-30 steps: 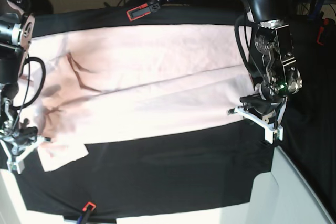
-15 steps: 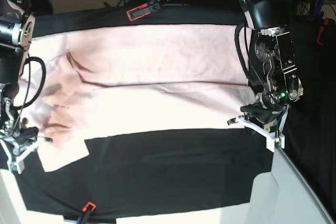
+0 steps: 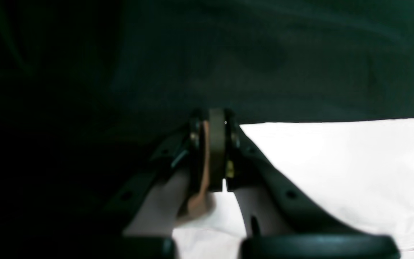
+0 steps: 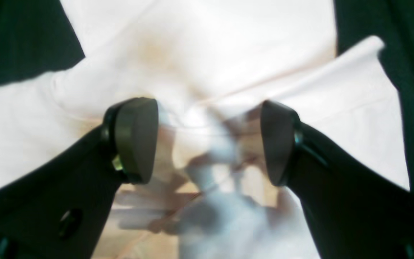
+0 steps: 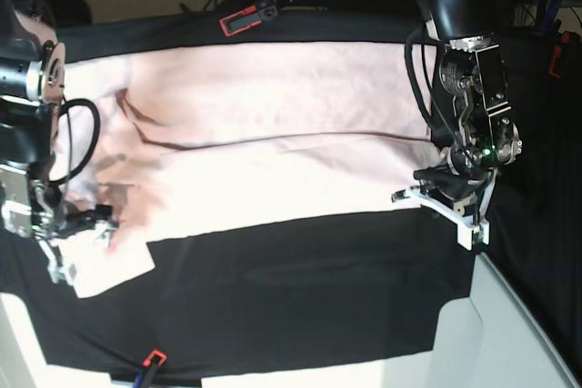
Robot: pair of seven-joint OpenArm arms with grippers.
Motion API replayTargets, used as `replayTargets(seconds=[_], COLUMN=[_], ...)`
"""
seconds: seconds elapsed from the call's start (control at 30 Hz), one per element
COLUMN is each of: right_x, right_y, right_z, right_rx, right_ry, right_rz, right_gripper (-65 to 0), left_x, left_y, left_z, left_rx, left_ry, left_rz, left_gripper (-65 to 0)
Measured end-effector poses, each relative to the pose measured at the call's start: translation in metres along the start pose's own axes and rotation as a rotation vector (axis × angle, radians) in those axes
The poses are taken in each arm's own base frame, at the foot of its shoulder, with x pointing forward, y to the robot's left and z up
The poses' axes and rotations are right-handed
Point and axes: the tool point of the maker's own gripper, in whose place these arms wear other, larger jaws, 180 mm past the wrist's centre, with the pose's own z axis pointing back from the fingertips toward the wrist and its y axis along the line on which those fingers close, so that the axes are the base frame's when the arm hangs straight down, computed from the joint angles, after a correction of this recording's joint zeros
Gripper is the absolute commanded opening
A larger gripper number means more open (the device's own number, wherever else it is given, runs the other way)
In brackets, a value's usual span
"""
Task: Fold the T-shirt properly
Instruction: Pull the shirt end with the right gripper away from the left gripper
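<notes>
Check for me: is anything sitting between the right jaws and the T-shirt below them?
Nothing visible. In the right wrist view the right gripper stands open directly over the T-shirt, with only rumpled pink cloth between the jaws; that patch is blurred.

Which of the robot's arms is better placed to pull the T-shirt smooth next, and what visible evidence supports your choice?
Probably the left: the left gripper is shut on the T-shirt hem. The right gripper is open above the sleeve end, holding nothing.
</notes>
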Motion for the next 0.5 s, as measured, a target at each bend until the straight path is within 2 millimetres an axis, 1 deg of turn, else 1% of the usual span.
replayTargets(seconds=[0.1,0.17,0.23,0.37,0.5], right_x=[0.005,0.006,0.007,0.005,-0.007], right_y=[0.027,0.036,0.038,0.037,0.040], right_z=[-0.006,-0.007,-0.008,-0.016,-0.024], right_rx=[0.047,0.061,0.066,0.068,0.081], right_ry=[-0.031,-0.034,-0.031,-0.003,0.006], right_rz=[0.037,0.035,0.031,-0.009,-0.062], right_gripper=[-23.1,-22.8,-22.5,-22.3,-22.3], left_x=[-0.004,-0.005,-0.005,-0.004,-0.004], left_y=[0.001,0.001,0.002,0.003,0.004], left_z=[0.000,0.001,0.001,0.001,0.001], left_rx=[0.002,0.003,0.004,0.006,0.009], left_ry=[0.009,0.009,0.008,0.008,0.008], left_rz=[0.000,0.000,0.002,0.005,0.005], left_gripper=[-65.0,-65.0,-65.0,-65.0,-65.0])
